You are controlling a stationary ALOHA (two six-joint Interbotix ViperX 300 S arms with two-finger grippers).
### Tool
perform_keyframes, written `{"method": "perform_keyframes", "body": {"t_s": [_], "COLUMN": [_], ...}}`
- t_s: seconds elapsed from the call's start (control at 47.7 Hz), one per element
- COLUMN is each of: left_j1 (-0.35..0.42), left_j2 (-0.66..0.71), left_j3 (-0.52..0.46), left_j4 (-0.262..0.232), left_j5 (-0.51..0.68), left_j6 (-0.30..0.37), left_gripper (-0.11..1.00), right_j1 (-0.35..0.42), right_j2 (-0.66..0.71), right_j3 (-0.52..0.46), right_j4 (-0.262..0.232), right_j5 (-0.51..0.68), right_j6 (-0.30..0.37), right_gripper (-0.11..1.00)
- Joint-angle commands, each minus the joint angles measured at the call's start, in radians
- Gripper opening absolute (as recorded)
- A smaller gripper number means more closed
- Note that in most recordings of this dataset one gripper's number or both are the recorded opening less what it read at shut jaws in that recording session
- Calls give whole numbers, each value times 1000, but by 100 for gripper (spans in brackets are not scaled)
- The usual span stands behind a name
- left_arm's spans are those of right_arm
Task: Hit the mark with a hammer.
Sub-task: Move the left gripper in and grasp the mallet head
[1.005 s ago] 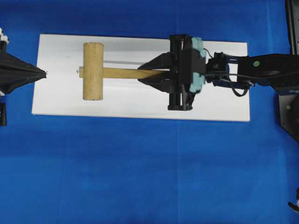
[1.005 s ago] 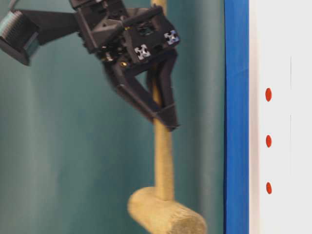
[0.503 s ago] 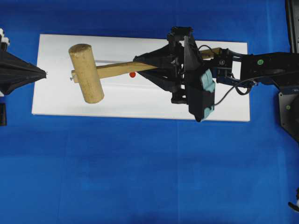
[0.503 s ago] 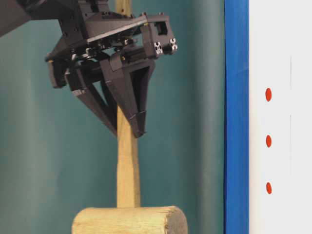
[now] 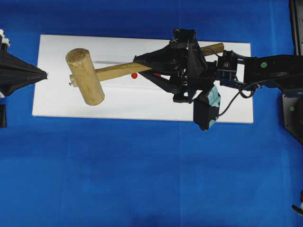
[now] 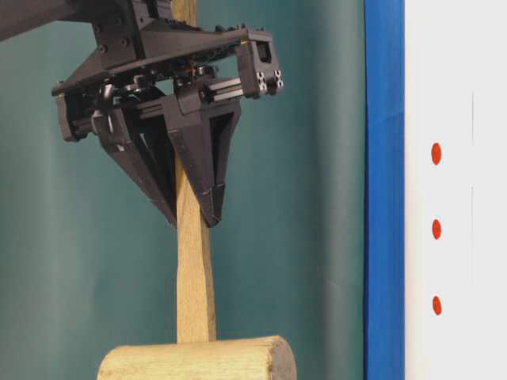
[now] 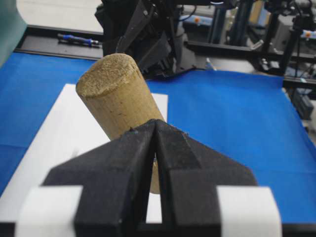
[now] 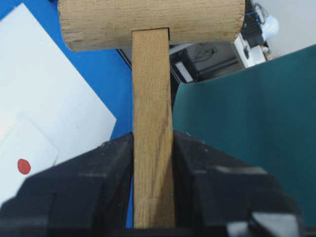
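Observation:
The hammer [image 5: 85,77] is a light-wood mallet held above the white board [image 5: 61,106], its handle slanting across the board. My right gripper [image 5: 138,67] is shut on the handle about midway along. In the right wrist view the handle [image 8: 152,98] sits between the jaws of the gripper [image 8: 153,140], with the head [image 8: 148,22] at the top. A red mark [image 5: 134,75] shows under the handle; three red marks [image 6: 436,229] show in the table-level view. My left gripper [image 5: 46,74] is shut and empty at the board's left edge, with the hammer head [image 7: 116,94] just beyond its tips [image 7: 155,124].
The board lies on a blue cloth [image 5: 142,179]. A dark green backdrop [image 6: 317,237] stands behind the raised hammer [image 6: 194,277] and right gripper [image 6: 192,220]. The right arm's wrist camera [image 5: 208,106] hangs over the board's near edge. A black frame [image 5: 296,23] runs along the right.
The hammer went from lying straight along the board to slanted, its head swung left and risen. My right wrist rolled, and a red mark came into view. My left gripper stayed still.

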Motion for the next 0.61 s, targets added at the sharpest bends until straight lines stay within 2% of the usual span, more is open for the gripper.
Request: {"method": "perform_keyframes", "body": {"t_s": [0.0, 0.147, 0.189, 0.272, 0.461, 0.524, 0.587], "left_j1": [6, 11, 14, 17, 23, 23, 26], "left_j2": [5, 6, 6, 6, 15, 21, 28], "left_j3": [-9, -9, -9, -9, -9, -9, -9], "left_j4": [-2, -2, -2, -3, -5, -3, -5], "left_j5": [-3, -3, -5, -8, -9, -9, -12], "left_j6": [-2, -3, -5, -15, -58, -63, -66], "left_gripper": [0, 1, 5, 25, 82, 92, 94], "right_j1": [3, 3, 3, 3, 3, 3, 3], "right_j2": [-29, -29, -29, -29, -29, -29, -29], "right_j3": [-15, -14, -15, -15, -15, -15, -15], "right_j4": [3, 3, 3, 3, 3, 3, 3], "right_j5": [-21, -29, -29, -29, -28, -28, -29], "right_j6": [3, 3, 3, 3, 3, 3, 3], "right_gripper": [10, 10, 10, 10, 10, 10, 10]}}
